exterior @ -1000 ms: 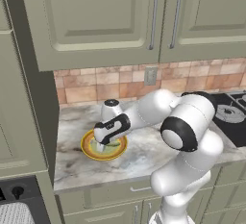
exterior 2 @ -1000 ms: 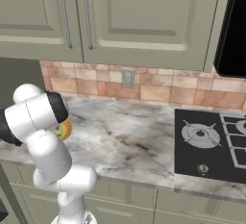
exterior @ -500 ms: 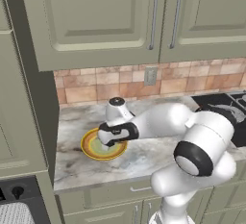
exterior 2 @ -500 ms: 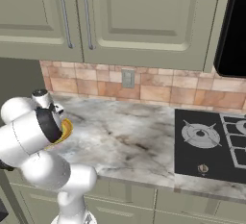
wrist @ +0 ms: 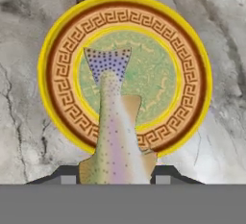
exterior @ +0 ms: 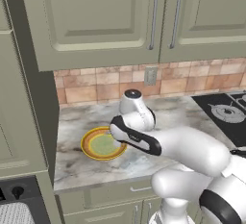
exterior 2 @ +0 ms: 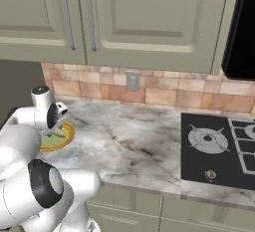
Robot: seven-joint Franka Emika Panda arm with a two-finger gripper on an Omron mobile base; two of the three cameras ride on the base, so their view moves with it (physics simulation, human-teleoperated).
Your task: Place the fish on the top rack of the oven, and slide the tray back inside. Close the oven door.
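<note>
In the hand view the fish (wrist: 113, 122), pale and speckled with a dark dotted tail, hangs lengthwise between my two fingertips (wrist: 67, 178). My gripper (wrist: 115, 179) is shut on its body. Below it the round yellow plate (wrist: 187, 74) with an orange patterned rim lies on the marble counter. In the left base view my hand (exterior: 130, 118) hovers at the plate's (exterior: 93, 146) right edge, with the fingers hidden behind the wrist. The oven's dark control strip (exterior: 19, 192) with a round knob shows at the lower left, with a pale wire grid (exterior: 13, 216) just under it.
Grey-green wall cabinets (exterior: 120, 16) hang low over the marble counter (exterior 2: 134, 146). A black stovetop (exterior 2: 219, 146) lies on the right. A tall cabinet side (exterior: 29, 98) walls the counter on the left. A black appliance (exterior 2: 243, 32) hangs at the upper right of the right base view.
My elbow and forearm have swung down and to the right. The hand has shifted slightly right and stays over the plate.
</note>
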